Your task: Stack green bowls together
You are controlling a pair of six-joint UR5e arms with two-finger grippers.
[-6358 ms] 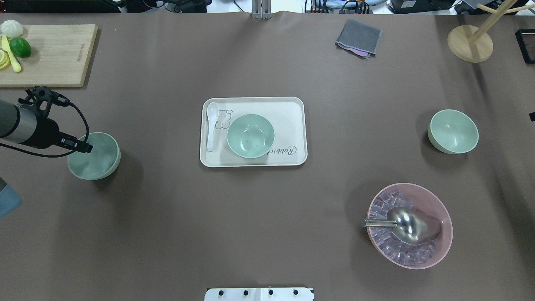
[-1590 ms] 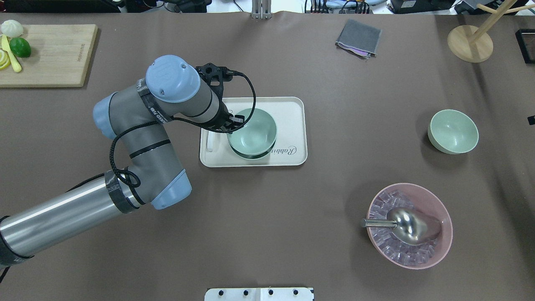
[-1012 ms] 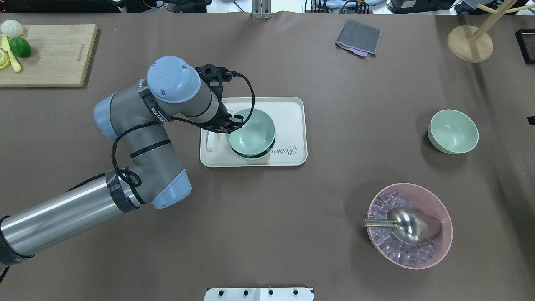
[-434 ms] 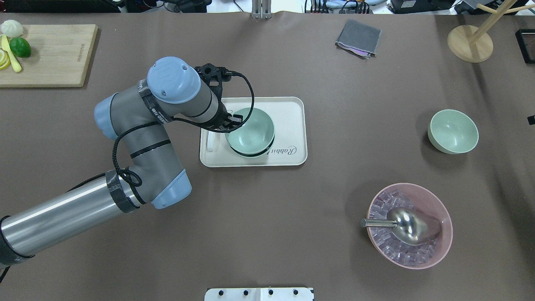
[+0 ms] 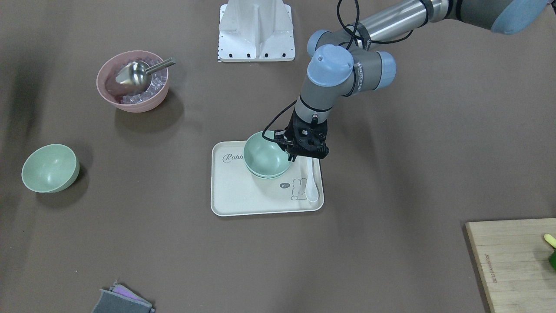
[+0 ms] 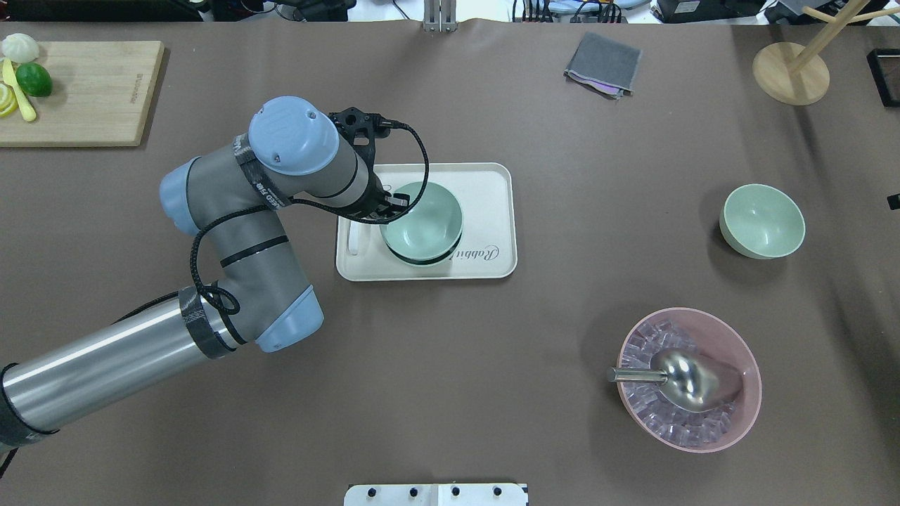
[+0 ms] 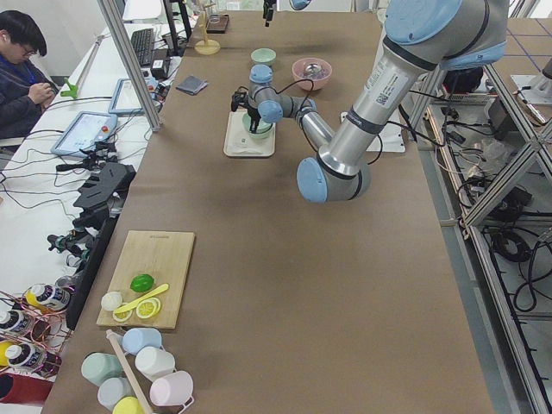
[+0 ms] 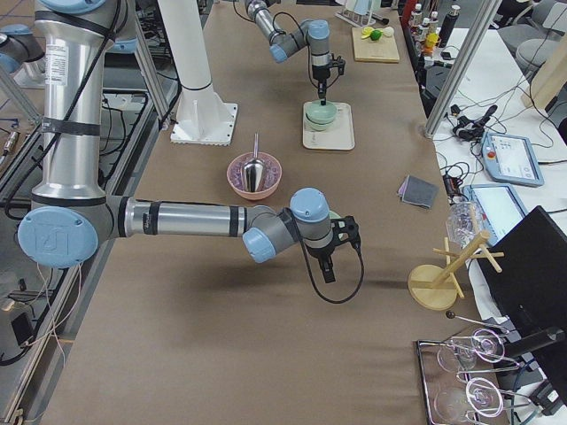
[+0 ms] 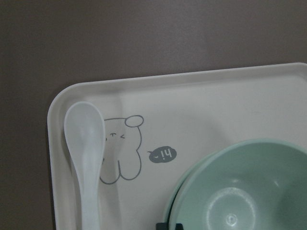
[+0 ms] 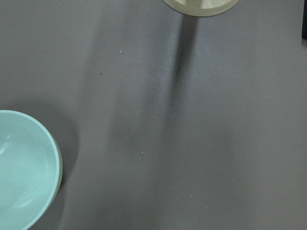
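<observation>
left claw (image 5: pixel 290 155) grips upper green bowl (image 5: pixel 263 153), nested in lower bowl (image 5: pixel 268 175) on tray (image 5: pixel 243 201)

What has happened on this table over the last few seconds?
The left arm carried the green bowl from the table's left side to the tray and lowered it into the bowl there, nearly nested; its jaws still pinch the rim. The other green bowl, pink bowl and spoon stayed put.
</observation>
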